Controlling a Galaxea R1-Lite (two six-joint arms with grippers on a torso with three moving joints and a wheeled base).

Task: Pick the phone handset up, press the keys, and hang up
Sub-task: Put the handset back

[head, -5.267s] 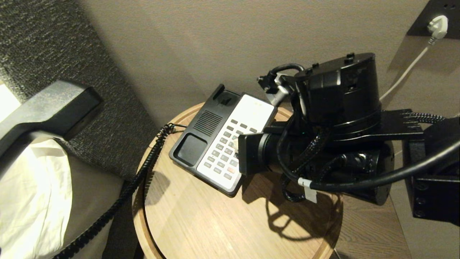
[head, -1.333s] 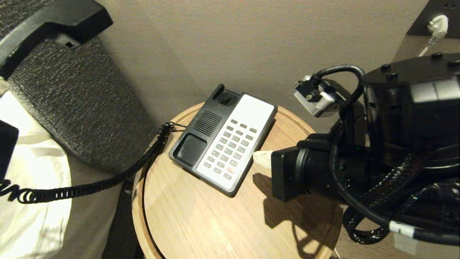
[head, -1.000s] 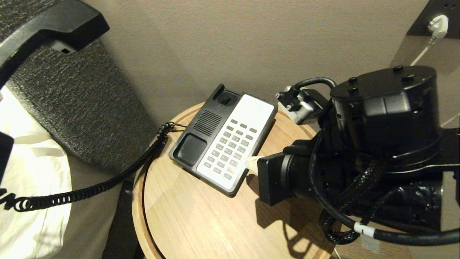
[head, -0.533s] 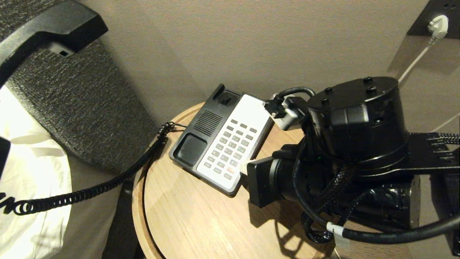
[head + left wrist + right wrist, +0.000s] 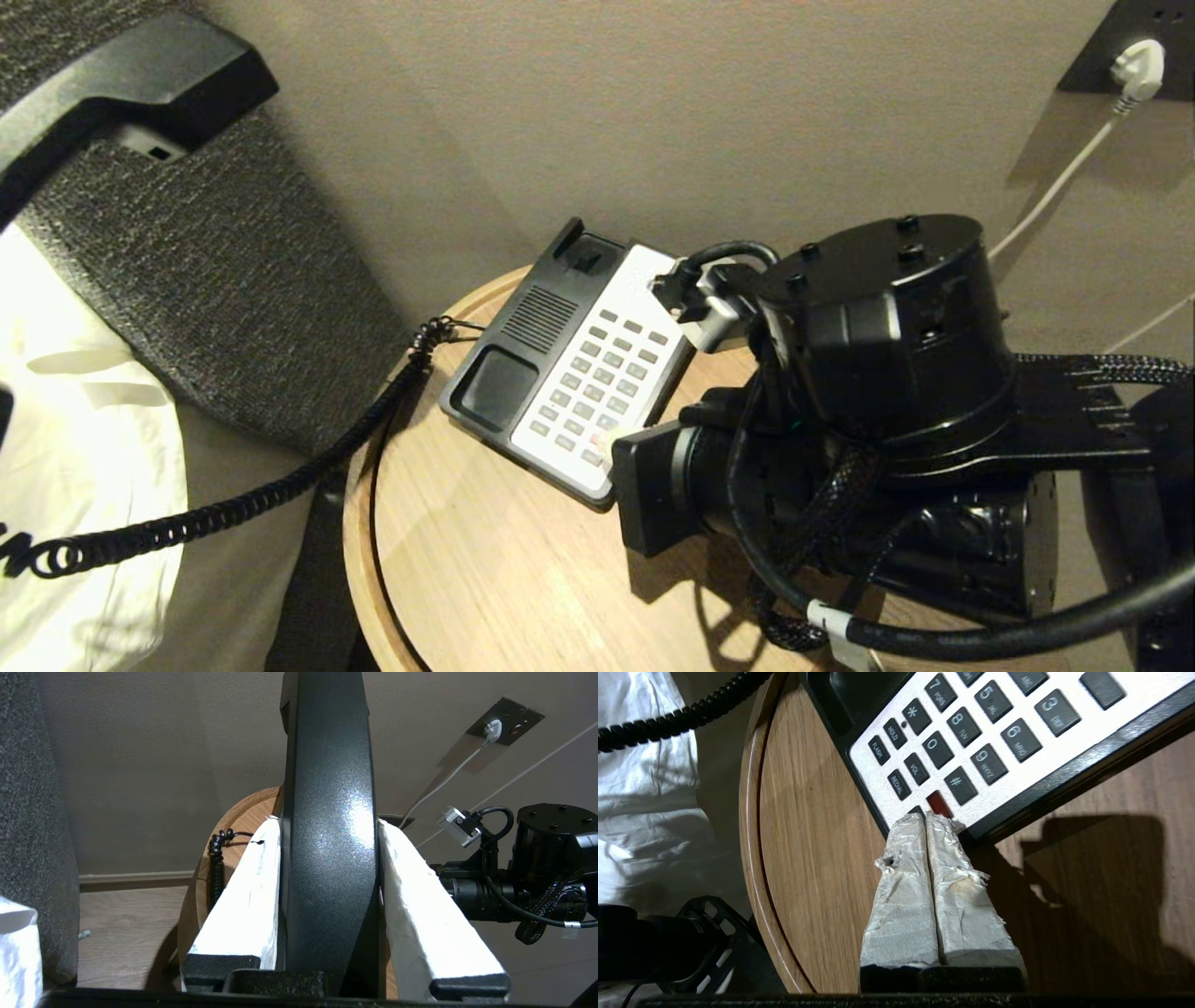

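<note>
At the far left, the left gripper (image 5: 327, 826) is holding the phone handset (image 5: 112, 89) up in the air, well apart from the round wooden table (image 5: 485, 579); its two white-wrapped fingers (image 5: 247, 896) are clamping the black receiver's middle from both sides. One blocky end of the handset is showing at the upper left of the head view, in front of a dark textured headboard (image 5: 233, 308), with white bedding (image 5: 84, 467) lying below. A black coiled cord (image 5: 233, 509) is running from the left edge across to the table's rim and on to the phone base (image 5: 569, 373), which is sitting on the table with its handset cradle empty. Further right, the right gripper (image 5: 925, 816) is reaching in over the base's near edge, its taped fingers (image 5: 962, 896) pressed together with nothing between them, their tips sitting at the lowest row of the white keypad (image 5: 971, 723), against the red key (image 5: 938, 802). At the far right, a white plug (image 5: 1139, 65) is sitting in a dark wall socket.
</note>
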